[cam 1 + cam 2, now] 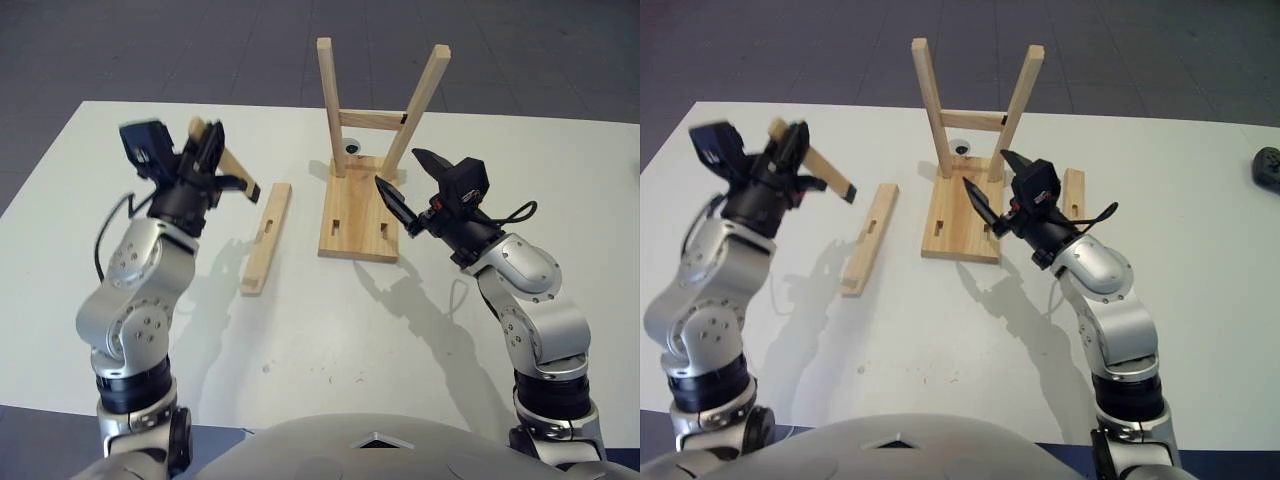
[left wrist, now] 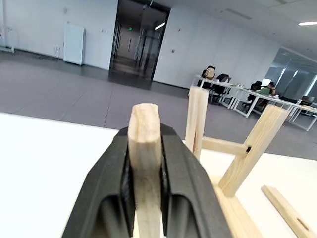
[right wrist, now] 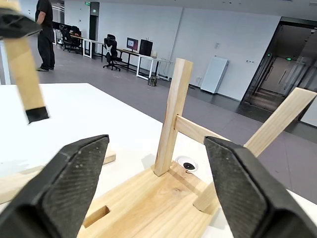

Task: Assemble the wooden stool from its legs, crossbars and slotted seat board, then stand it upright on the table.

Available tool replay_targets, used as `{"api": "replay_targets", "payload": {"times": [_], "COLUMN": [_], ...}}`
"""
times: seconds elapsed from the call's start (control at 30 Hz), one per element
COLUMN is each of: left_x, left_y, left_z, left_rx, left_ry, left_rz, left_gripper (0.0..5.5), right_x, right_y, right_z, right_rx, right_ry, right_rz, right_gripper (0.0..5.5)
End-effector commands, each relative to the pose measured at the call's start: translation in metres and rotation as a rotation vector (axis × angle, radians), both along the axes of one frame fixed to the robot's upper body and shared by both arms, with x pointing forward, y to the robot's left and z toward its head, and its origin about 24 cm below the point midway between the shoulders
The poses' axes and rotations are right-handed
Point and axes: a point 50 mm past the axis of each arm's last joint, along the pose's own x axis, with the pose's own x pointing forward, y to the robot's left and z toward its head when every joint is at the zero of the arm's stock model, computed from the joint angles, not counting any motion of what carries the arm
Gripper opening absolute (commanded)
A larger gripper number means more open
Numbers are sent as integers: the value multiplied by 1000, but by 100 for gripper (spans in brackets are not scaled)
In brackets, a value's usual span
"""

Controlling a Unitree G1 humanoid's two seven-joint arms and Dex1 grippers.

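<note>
The slotted seat board (image 1: 358, 215) lies flat on the white table (image 1: 330, 330). Two legs joined by a crossbar (image 1: 370, 120) stand up from its far end. My left gripper (image 1: 205, 140) is raised over the table's left side, shut on a wooden crossbar (image 1: 228, 166) with a dark tip; the wrist view has that crossbar (image 2: 146, 163) clamped between the black fingers (image 2: 101, 191). A slotted leg (image 1: 267, 237) lies loose between that gripper and the board. My right gripper (image 1: 405, 180) hangs open just above the board's right edge, with nothing between its pads (image 3: 74, 183).
A further wooden piece (image 1: 1073, 192) lies on the table right of the seat board, behind my right arm. A round cable grommet (image 1: 352, 147) sits in the table at the foot of the standing legs. A dark object (image 1: 1267, 167) rests at the far right edge.
</note>
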Motion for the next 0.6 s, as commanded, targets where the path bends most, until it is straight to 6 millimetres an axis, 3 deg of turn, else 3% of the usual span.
{"api": "replay_targets", "payload": {"times": [0.03,0.27,0.6], "left_x": [4,22,38], "left_y": [5,8,6], "left_z": [-31,-47,-43], "left_rx": [-76,-25,-24], "left_ry": [72,53,0], "left_rz": [33,56,40], "left_gripper": [42,42,42], "right_x": [-4,-3,-4], "right_y": [-7,-4,0], "right_z": [-2,-4,-9], "right_rx": [-10,-17,-29], "right_ry": [-3,6,19], "right_rz": [-54,-41,-31], "right_gripper": [437,540,540]}}
